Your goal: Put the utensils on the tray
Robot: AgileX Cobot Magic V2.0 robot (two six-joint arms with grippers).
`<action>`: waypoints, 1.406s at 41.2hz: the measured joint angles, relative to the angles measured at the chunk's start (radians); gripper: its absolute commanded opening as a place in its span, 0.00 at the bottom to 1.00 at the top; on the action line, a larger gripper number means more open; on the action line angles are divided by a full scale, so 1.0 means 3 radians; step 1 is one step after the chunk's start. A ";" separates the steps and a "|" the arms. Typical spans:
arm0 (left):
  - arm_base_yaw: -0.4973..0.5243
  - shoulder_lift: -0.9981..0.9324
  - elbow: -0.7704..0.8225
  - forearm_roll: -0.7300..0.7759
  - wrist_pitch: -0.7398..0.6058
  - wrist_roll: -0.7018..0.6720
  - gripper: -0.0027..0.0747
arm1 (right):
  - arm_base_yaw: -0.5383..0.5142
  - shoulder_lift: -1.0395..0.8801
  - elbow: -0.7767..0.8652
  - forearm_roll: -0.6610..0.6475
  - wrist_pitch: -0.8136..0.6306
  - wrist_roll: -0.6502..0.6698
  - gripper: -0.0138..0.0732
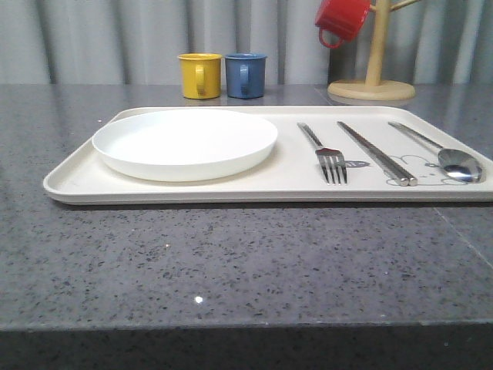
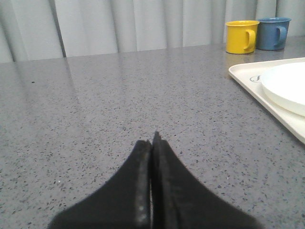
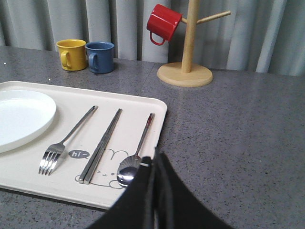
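Note:
The cream tray (image 1: 77,179) lies across the grey table. On its right half rest a silver fork (image 1: 326,153), a pair of chopsticks (image 1: 377,153) and a spoon (image 1: 443,153), side by side and parallel. The right wrist view has the same fork (image 3: 66,141), chopsticks (image 3: 102,145) and spoon (image 3: 137,153) on the tray (image 3: 138,107). My right gripper (image 3: 155,160) is shut and empty, just past the tray's right edge beside the spoon bowl. Over bare table left of the tray (image 2: 248,75), my left gripper (image 2: 152,141) is shut with nothing in it.
A round white plate (image 1: 185,142) fills the tray's left half. A yellow mug (image 1: 199,75) and a blue mug (image 1: 246,74) stand behind the tray. A wooden mug tree (image 1: 373,77) with a red mug (image 1: 340,19) stands at the back right.

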 measured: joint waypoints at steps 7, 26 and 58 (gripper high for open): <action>0.0000 0.0000 0.0000 -0.0006 0.0000 0.0000 0.01 | 0.0000 0.0000 0.0014 -0.0020 -0.0015 0.0000 0.03; 0.0000 0.0000 0.0000 -0.0006 0.0000 0.0000 0.01 | -0.0670 -0.0570 0.1115 0.0033 -0.0504 -0.0002 0.03; 0.0000 0.0000 0.0000 -0.0006 0.0000 0.0000 0.01 | -0.0736 -0.0629 0.1237 0.0056 -0.0301 -0.0002 0.03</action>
